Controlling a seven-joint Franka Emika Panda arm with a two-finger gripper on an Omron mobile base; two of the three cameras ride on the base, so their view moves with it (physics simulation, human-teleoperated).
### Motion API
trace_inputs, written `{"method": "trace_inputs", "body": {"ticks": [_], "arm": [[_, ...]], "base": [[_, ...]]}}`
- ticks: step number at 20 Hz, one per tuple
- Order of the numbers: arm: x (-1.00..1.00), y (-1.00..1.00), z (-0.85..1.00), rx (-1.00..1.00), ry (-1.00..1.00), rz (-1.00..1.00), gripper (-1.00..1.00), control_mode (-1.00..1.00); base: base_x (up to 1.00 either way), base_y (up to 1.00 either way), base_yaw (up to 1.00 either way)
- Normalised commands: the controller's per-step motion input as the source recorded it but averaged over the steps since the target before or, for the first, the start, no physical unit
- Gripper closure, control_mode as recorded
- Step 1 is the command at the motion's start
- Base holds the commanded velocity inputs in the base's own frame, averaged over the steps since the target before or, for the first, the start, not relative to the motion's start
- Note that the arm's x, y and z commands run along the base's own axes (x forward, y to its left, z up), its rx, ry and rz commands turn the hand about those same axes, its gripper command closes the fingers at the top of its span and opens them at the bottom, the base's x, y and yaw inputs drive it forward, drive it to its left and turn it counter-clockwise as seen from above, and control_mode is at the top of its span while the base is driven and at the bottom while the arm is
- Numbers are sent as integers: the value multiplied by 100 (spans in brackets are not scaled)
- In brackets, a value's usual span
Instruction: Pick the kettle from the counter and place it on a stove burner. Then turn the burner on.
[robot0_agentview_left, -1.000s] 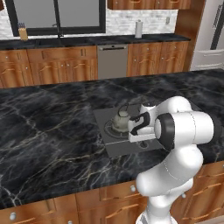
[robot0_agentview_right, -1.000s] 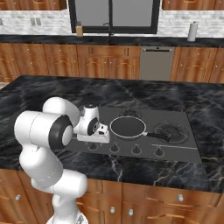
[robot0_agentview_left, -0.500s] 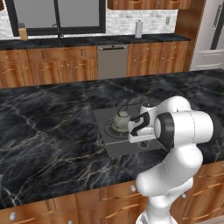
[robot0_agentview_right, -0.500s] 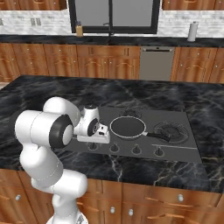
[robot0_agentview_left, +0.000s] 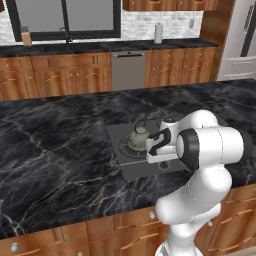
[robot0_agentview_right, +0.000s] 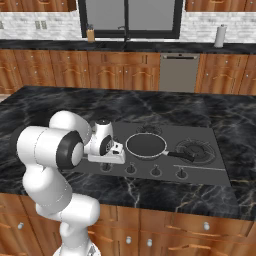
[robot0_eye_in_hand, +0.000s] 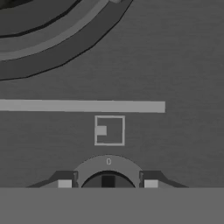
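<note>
kettle: kettle (robot0_agentview_left: 138, 136) sits on the burner (robot0_agentview_left: 131, 148) of the cooktop (robot0_agentview_right: 210, 170)
step: judged, turning the burner on
gripper: gripper (robot0_eye_in_hand: 107, 183) straddles the knob (robot0_eye_in_hand: 107, 180) nearest the kettle, partly open, contact unclear
next: probably pinch the knob, then twist

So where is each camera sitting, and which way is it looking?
Left base view: sits behind the arm to its left, looking forward and down over the counter at the kettle on the cooktop; the white arm rises at the lower right.
Right base view: behind the arm to its right, looking at the same cooktop, its frying pan and knobs; the arm rises at the lower left.
Hand view: on the hand, looking straight down along the gripper at one knob; its fingertips stand either side.
Shared: both base views show the cooktop, counter and arm.
</note>
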Motion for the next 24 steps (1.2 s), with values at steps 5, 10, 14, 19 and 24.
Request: {"method": "trace_inputs", "body": {"ticks": [5,10,14,19,24], "arm": [[-23,0,-2,0,-4,33,100,-100],[-25,0,-16,0,0,64,100,-100],[-19,0,-34,0,0,76,100,-100],[-21,0,-40,0,2,80,100,-100],[-21,0,-42,0,6,80,100,-100]], "base": [[0,0,0],[0,0,0],[0,0,0],[0,0,0],[0,0,0]]}}
